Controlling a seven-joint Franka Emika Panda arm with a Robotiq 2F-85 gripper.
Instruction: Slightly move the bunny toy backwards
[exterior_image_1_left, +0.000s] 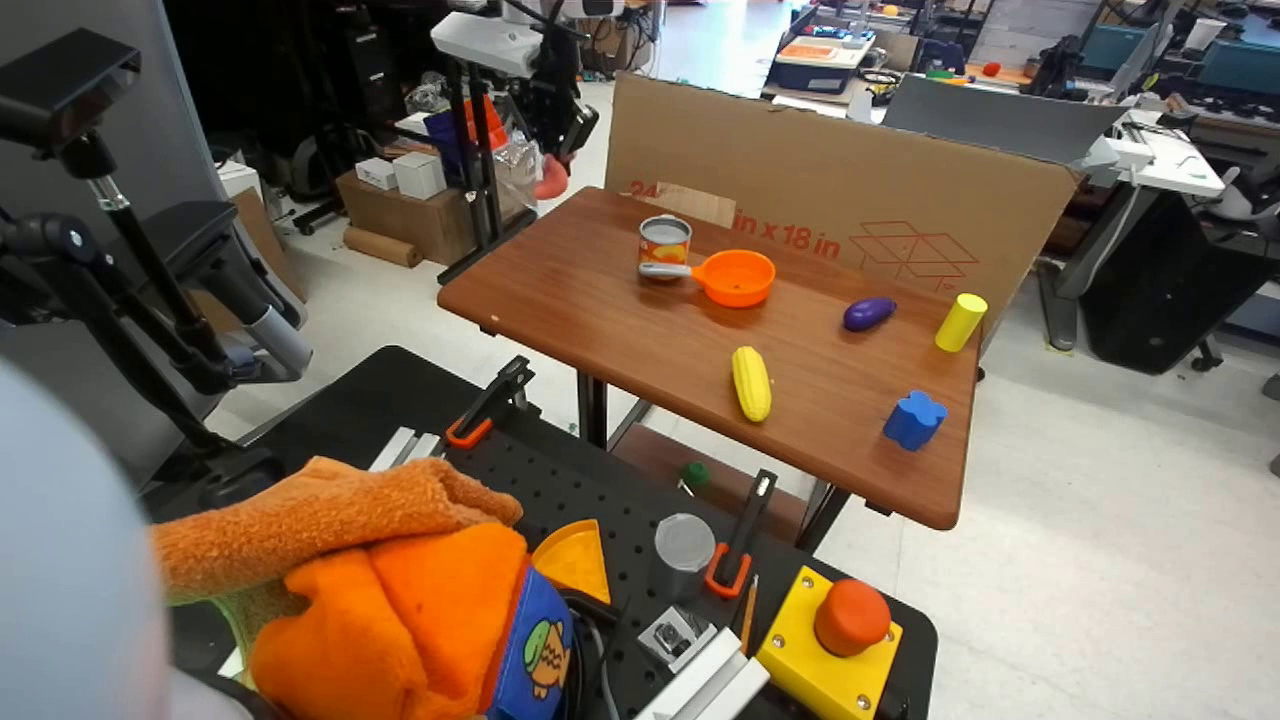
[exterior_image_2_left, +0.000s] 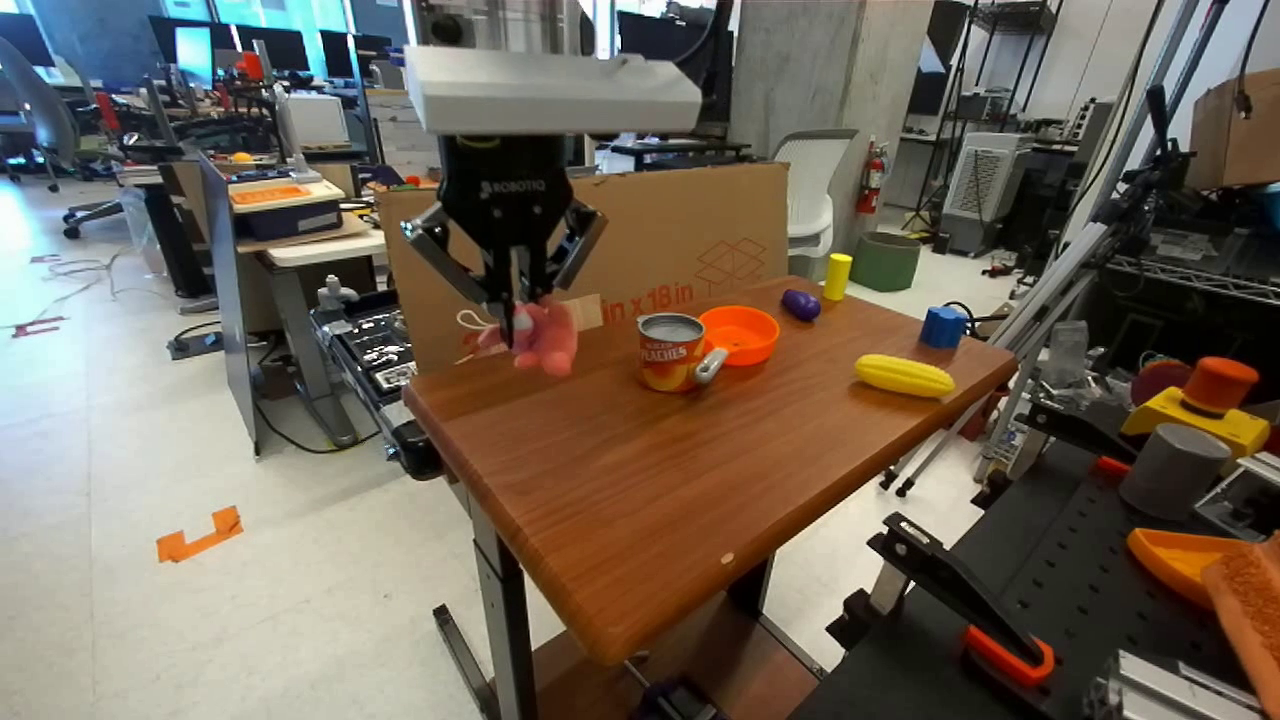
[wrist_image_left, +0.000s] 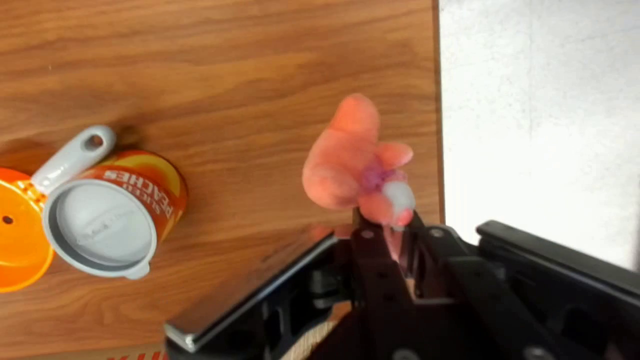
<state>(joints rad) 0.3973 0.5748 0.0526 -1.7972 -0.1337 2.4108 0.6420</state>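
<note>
Bunny toy (exterior_image_2_left: 551, 340) hangs beneath the hand (exterior_image_2_left: 520, 314); fingertips (exterior_image_2_left: 507, 325) pinch it.

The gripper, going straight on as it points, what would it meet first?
Probably the wooden table, near its edge: the gripper points down, and the bunny toy in its grip would likely touch first. How far below is unclear.

Rounded pink bunny toy (wrist_image_left: 336, 162): blurred, wrist view
Round orange plastic bowl (wrist_image_left: 22, 245): cut off, left edge, same view

Smooth wood-grain tabletop (exterior_image_2_left: 600, 480), matt bunny toy (wrist_image_left: 345, 155), glossy plastic bowl (exterior_image_1_left: 738, 292), dull cardboard panel (exterior_image_1_left: 850, 170), rough cloth towel (exterior_image_1_left: 350, 505)
</note>
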